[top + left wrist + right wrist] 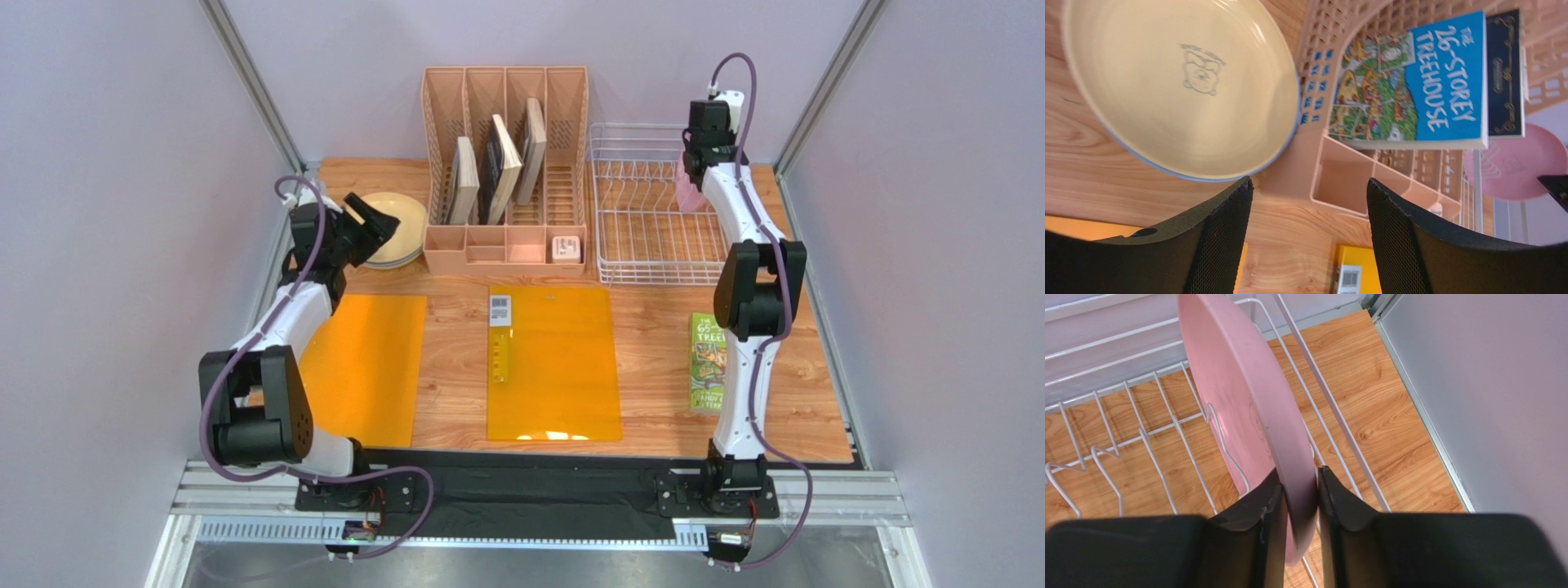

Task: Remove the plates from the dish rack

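The pink plate (1241, 398) stands on edge at the right end of the white wire dish rack (1328, 399). My right gripper (1298, 478) is shut on its rim. From the top view, that gripper (694, 169) is over the rack's right side (650, 251), with the pink plate (687, 194) below it. A pale yellow plate (1180, 86) lies on top of a light blue one on the table at the back left. My left gripper (1309, 187) is open and empty just beside this stack (395, 230). No tan plate shows.
The pink-beige organizer (505, 172) holds several books and stands between the stack and the rack. Two orange mats (552, 361) (362, 368) lie on the table, and a yellow barcoded item (501, 331) rests on the middle one. A green book (708, 359) lies at the right. Walls enclose both sides.
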`<state>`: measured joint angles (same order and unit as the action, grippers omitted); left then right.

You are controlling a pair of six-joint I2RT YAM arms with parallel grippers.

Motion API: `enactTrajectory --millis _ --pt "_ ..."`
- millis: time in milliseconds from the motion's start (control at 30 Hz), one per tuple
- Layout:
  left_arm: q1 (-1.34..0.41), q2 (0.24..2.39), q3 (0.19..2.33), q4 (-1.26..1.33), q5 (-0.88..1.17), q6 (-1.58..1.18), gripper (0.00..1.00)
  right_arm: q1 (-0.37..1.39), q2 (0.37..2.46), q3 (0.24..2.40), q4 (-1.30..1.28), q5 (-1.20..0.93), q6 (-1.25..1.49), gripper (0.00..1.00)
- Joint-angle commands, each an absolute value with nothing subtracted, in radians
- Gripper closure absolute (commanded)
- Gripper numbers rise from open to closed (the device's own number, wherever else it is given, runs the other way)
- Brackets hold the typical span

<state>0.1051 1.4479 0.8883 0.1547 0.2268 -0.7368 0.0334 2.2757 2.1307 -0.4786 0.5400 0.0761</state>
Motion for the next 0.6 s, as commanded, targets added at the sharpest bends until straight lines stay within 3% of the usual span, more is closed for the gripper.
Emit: enactTrajectory --millis 0,33,100,567 --pt "0.074 1.423 0.885 0.215 0.301 -0.745 0.26 0.035 2.252 2.175 -0.448 0.474 0.046 0.85" --pt "0.071 1.428 0.888 0.216 0.302 -0.747 0.26 0.034 2.247 2.172 -0.446 0.457 0.048 0.93" --pt "0.069 1.428 0.890 0.216 0.308 -0.752 0.27 0.038 2.226 2.161 -0.446 0.417 0.060 1.00" --pt "0.028 1.384 0.914 0.127 0.245 -0.723 0.23 0.169 1.987 1.893 -0.086 1.001 -0.104 1.00"
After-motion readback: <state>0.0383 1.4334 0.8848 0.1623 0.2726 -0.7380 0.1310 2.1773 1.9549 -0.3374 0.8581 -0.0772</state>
